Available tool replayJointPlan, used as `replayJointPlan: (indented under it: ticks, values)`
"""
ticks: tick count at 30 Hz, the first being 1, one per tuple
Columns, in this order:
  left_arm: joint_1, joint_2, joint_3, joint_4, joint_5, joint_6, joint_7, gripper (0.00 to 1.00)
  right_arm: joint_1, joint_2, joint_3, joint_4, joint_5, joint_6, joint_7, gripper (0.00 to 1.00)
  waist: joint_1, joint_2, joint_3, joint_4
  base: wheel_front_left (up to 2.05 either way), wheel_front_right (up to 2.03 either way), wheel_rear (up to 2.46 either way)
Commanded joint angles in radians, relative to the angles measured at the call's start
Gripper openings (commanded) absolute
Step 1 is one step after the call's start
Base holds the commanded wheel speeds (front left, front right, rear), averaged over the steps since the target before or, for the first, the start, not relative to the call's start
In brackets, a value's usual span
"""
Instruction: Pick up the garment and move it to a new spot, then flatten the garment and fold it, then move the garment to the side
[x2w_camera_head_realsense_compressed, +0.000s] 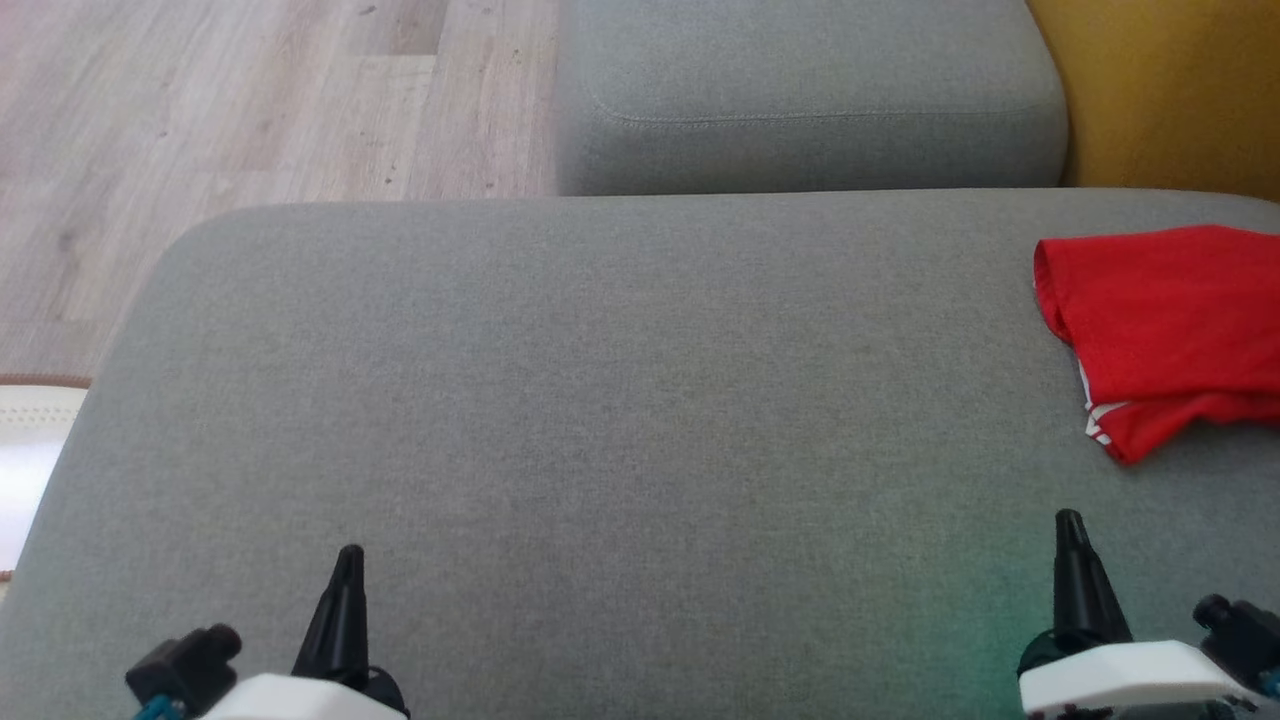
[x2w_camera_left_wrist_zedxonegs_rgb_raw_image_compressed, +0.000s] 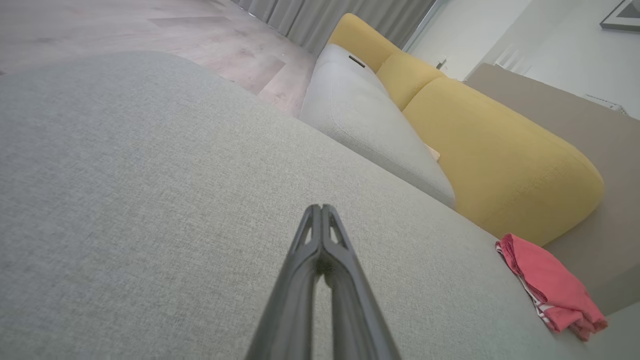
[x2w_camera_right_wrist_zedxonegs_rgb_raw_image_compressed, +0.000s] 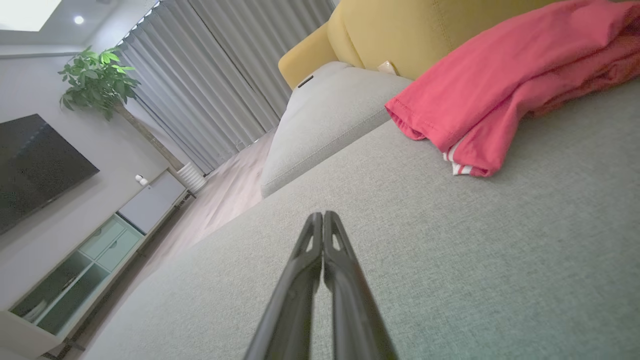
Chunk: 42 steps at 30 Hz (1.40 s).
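The garment (x2w_camera_head_realsense_compressed: 1165, 330) is red with a bit of white striped trim, lying folded at the right edge of the grey sofa seat (x2w_camera_head_realsense_compressed: 600, 400). It also appears at the lower right of the left wrist view as the garment (x2w_camera_left_wrist_zedxonegs_rgb_raw_image_compressed: 547, 285), and at the upper right of the right wrist view as the garment (x2w_camera_right_wrist_zedxonegs_rgb_raw_image_compressed: 505, 85). My left gripper (x2w_camera_head_realsense_compressed: 348, 560) hovers well above the seat's front left, shut and empty, well away from the garment. My right gripper (x2w_camera_head_realsense_compressed: 1070, 525) is shut and empty too, a short way in front of the garment. Their tips meet in the wrist views: left gripper (x2w_camera_left_wrist_zedxonegs_rgb_raw_image_compressed: 320, 209), right gripper (x2w_camera_right_wrist_zedxonegs_rgb_raw_image_compressed: 320, 216).
A second grey cushion (x2w_camera_head_realsense_compressed: 800, 90) adjoins the seat at the back. A yellow backrest (x2w_camera_head_realsense_compressed: 1170, 90) rises at the far right. Wooden floor (x2w_camera_head_realsense_compressed: 200, 100) lies to the left, with a pale rug edge (x2w_camera_head_realsense_compressed: 30, 420). A TV, cabinet and plant (x2w_camera_right_wrist_zedxonegs_rgb_raw_image_compressed: 97, 80) stand across the room.
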Motion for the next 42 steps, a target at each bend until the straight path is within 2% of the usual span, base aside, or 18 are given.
replayJointPlan:
  ticks: [1,42]
  values:
    - [-0.055,0.015,0.019,-0.025,-0.029,-0.007,0.004,0.00,-0.062,-0.014,0.000,-0.029,0.030,0.003,0.009,0.00,0.0000,0.0000,0.001,-0.001,0.00,0.00,0.00]
    - [-0.161,0.022,0.093,0.031,-0.506,-0.040,0.113,0.00,-0.142,-0.019,-0.040,-0.013,0.492,0.005,0.122,0.00,0.0000,0.0000,0.029,-0.033,0.00,0.00,0.00]
